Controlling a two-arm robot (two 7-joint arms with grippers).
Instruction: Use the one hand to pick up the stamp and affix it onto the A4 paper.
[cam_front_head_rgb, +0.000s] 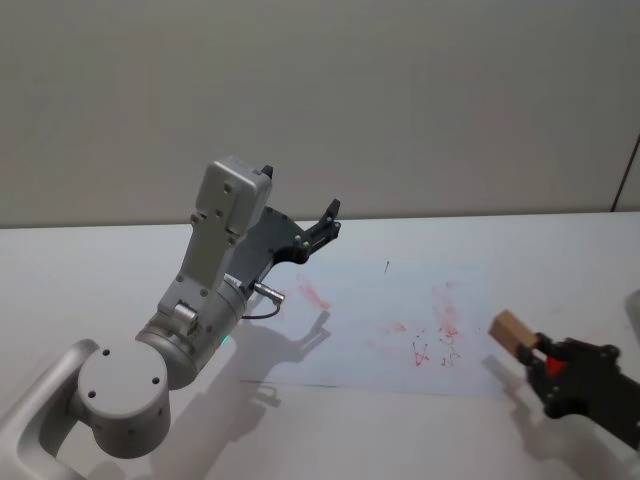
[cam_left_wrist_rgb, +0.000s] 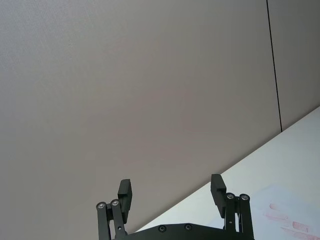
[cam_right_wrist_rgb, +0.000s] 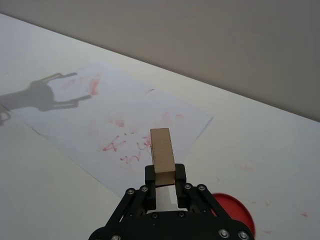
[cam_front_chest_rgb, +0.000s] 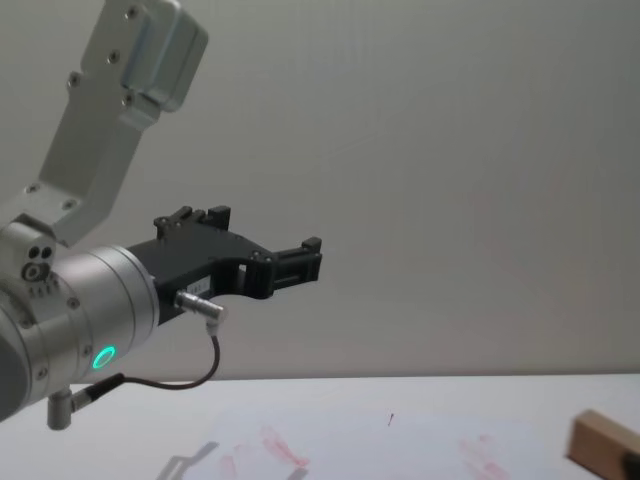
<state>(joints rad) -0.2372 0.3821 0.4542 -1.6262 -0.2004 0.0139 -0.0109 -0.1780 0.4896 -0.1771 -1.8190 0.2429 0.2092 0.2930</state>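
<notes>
The stamp (cam_front_head_rgb: 509, 328), a pale wooden block, is gripped by its lower end in the right claw (cam_front_head_rgb: 534, 352), whose fingers are clenched on either side of it. It sticks out tilted from the claw, forward and up, just beside the right edge of the paper (cam_front_head_rgb: 400, 300), toward the near corner. Its shadow falls on the desk (cam_front_head_rgb: 100, 270) a little apart from it, so it appears to be held off the surface.

The paper lies flat in the middle of the desk. Smudgy red prints (cam_front_head_rgb: 440, 330) cluster on its right half, one more sits near its left edge, and a tiny dark mark (cam_front_head_rgb: 387, 266) lies by the far edge.

In the right wrist view a red round pad (cam_right_wrist_rgb: 239, 215) lies on the desk, partly hidden behind the claw.

The left claw (cam_front_head_rgb: 325, 225) hangs raised above the desk near the paper's far left corner, released, its fingers spread wide and gripping nothing, pointing toward the wall.
</notes>
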